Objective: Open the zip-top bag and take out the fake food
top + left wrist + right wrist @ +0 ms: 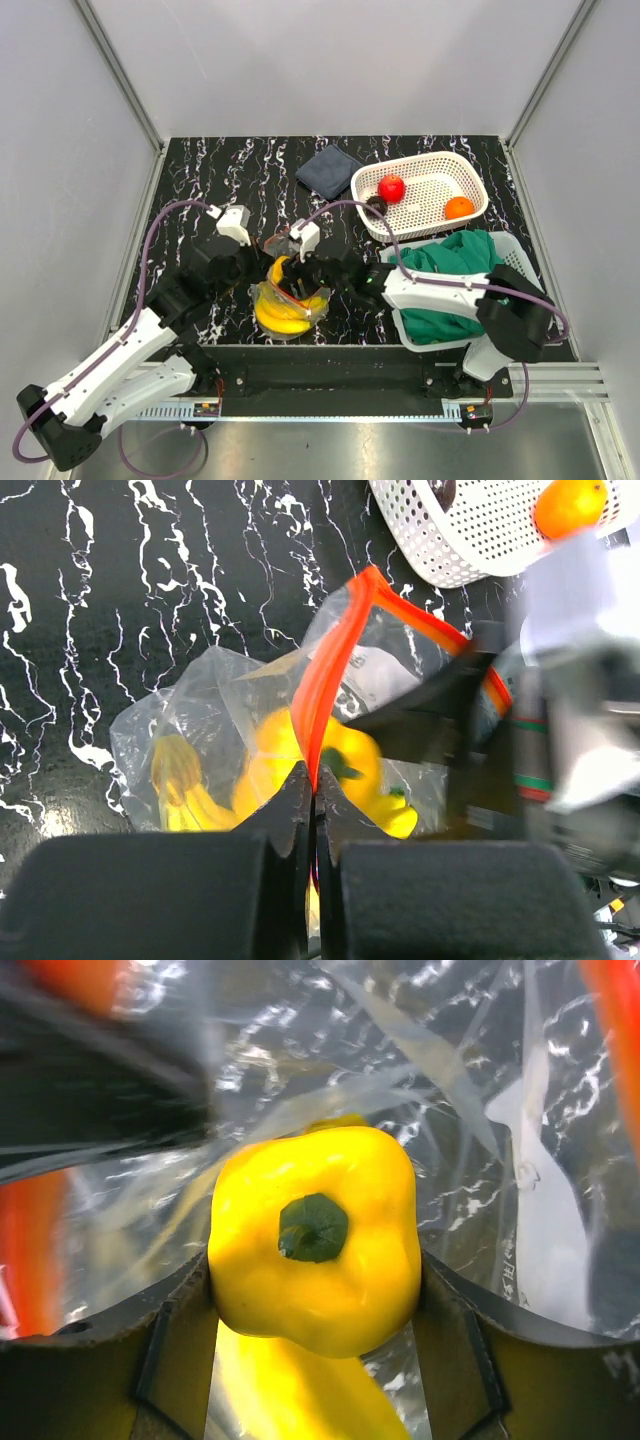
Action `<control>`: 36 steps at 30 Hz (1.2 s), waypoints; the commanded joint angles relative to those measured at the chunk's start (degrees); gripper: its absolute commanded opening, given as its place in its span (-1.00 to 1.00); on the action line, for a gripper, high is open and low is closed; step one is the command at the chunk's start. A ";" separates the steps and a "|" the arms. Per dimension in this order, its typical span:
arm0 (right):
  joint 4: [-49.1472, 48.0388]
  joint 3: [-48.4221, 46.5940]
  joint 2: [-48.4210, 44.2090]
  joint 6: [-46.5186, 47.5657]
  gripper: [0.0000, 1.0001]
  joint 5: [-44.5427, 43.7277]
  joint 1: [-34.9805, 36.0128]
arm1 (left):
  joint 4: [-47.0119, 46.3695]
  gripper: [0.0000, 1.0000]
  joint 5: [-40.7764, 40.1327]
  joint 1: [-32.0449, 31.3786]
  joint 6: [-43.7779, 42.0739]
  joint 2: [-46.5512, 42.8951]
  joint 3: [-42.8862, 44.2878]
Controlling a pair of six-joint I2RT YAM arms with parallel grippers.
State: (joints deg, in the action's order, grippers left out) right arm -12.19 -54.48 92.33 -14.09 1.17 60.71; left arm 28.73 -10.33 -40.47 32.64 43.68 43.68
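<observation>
A black table (220, 190) veined with white is carrying everything. A dark blue folded cloth (329, 170) is lying flat near the back edge. Just to its right a white perforated basket (420, 200) is sitting at a slight angle. Nearer the front on the right, a green cloth (455, 265) is bunching up inside a second white basket (508, 246) and spilling over its rim. Grey walls (330, 60) are enclosing the table on three sides.

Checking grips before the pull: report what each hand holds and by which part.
The left hand pinches the zip-top bag by its red-orange zip strip. The right hand, inside the bag, grips the yellow pepper by its two sides.
</observation>
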 commanded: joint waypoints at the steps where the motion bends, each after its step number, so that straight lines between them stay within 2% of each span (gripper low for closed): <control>1: 3.03 0.43 -6.55 -1.56 -0.84 4.80 0.46 | -2.63 -1.00 -1.45 -0.05 0.23 -0.79 1.32; 4: 6.11 -0.19 -8.48 -1.29 -0.86 5.77 0.46 | -2.19 -1.00 -1.80 -0.05 0.14 -1.40 1.84; 14: 15.61 -1.59 -20.61 5.11 -0.97 -6.25 -0.33 | -0.17 -1.00 -2.33 0.04 0.14 -3.42 1.32; 17: 17.72 -2.30 -23.77 5.48 -0.99 -8.99 -3.13 | -0.17 -1.00 -2.15 0.04 0.58 -4.04 0.79; 22: 18.95 -3.96 -23.26 3.98 -0.99 -8.55 -17.77 | -0.08 -1.00 -0.67 0.04 1.11 -4.48 0.44; 23: 18.95 -4.58 -22.21 4.15 -0.99 -10.64 -19.47 | -0.17 -1.00 -0.48 0.04 1.28 -4.39 0.44; 26: 21.23 -8.62 -14.76 3.90 -0.99 -16.61 -26.59 | -0.08 -1.00 0.31 0.04 1.28 -4.66 0.79; 28: 21.94 -10.82 -11.84 2.58 -0.99 -17.52 -30.72 | 0.01 -1.00 0.57 0.04 1.37 -4.83 0.97; 29: 21.94 -11.69 -9.04 0.40 -0.98 -15.69 -35.00 | 0.01 -1.00 0.75 0.04 1.28 -4.92 0.97; 30: 22.20 -12.31 -7.45 -0.23 -0.95 -14.02 -36.70 | 0.01 -1.00 0.92 0.04 1.28 -5.01 1.05; 33: 24.47 -15.39 -1.12 -1.38 -0.70 -12.07 -40.84 | 0.36 -1.00 1.19 0.04 1.02 -5.10 1.58; 36: 26.33 -16.97 2.84 -1.03 -0.28 -12.51 -42.86 | 0.54 -1.00 1.71 0.04 0.93 -4.83 2.02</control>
State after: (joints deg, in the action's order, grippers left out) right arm 11.00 -67.57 92.09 -13.87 -11.09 19.27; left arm 30.46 -9.87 -40.45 33.52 39.35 43.75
